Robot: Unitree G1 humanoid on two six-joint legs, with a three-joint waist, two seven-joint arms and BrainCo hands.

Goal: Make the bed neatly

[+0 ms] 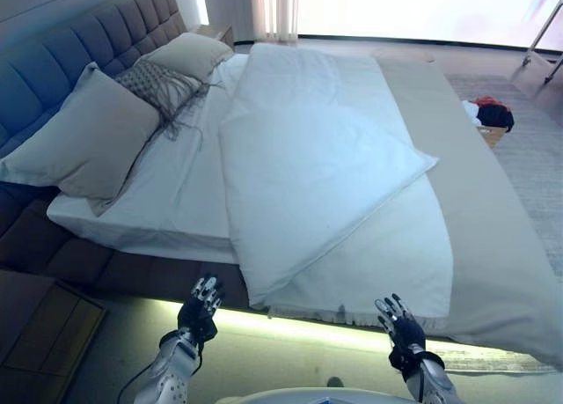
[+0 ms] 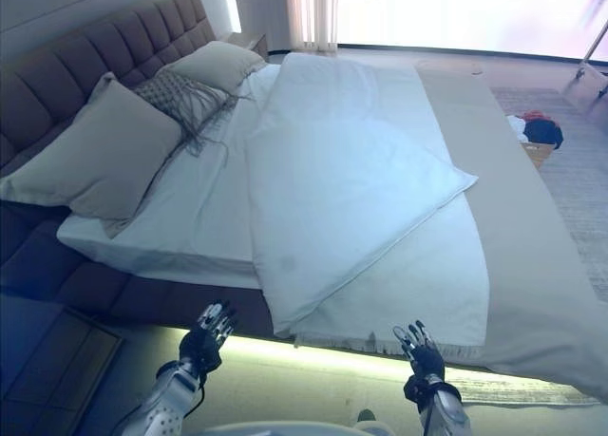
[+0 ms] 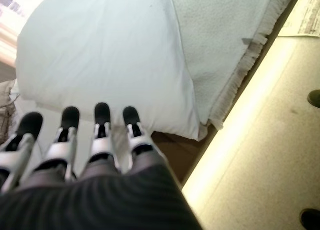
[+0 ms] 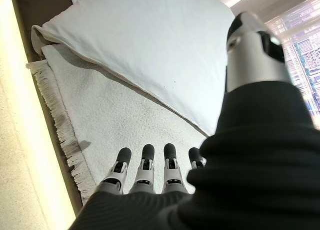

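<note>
Both my hands, left hand (image 1: 201, 305) and right hand (image 1: 401, 326), hang open near the crooked duvet (image 1: 308, 171), ready to grab and straighten it.

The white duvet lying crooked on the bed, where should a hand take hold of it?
At the duvet's near corner overhanging the bed edge, reached from the floor side. It hangs free between the open left hand and right hand.

One bed (image 1: 53, 212) carries three pillows: a large one (image 1: 86, 140), a patterned fringed one (image 1: 163, 85) and a far one (image 1: 189, 54). One white duvet (image 1: 308, 171) lies over one fringed blanket (image 1: 396, 254). One basket (image 1: 490, 133) of clothes stands on the floor. Two nightstands sit beside the bed.
</note>
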